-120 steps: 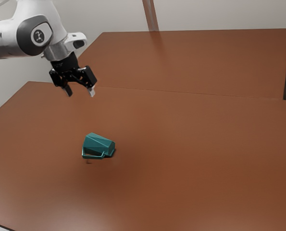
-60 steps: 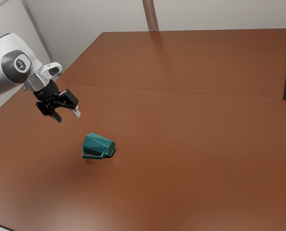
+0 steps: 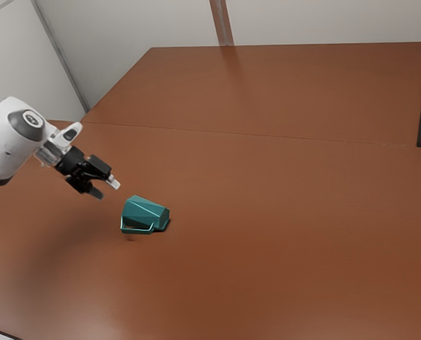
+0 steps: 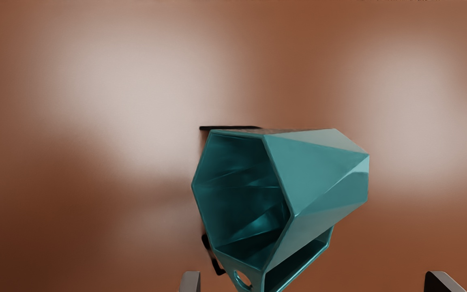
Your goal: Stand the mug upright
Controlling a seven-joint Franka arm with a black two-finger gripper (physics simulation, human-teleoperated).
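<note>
Teal and sharp-faceted, the mug (image 3: 145,214) lies tipped over on its side on the reddish-brown table (image 3: 281,241), so it isn't upright. From where I'm standing, its open mouth (image 4: 239,188) faces roughly toward the exterior view's left and its narrower base toward the right, with the handle (image 4: 258,273) on my side of it. The white arm (image 3: 12,145) comes in from beyond the mug, on the exterior view's left, and its black gripper (image 3: 105,189) hangs slanting down near the mug, a little higher than it and apart from it. The hand is spread wide, with nothing held in it; seen from the wrist, the two fingertips stand well apart, the handle reaching toward the space between them. Small dark shadows hug the mug by its rim. Far behind the mug, a pale wall (image 3: 323,21) rises past the table, with a brown strip (image 3: 222,21) running up it.
</note>
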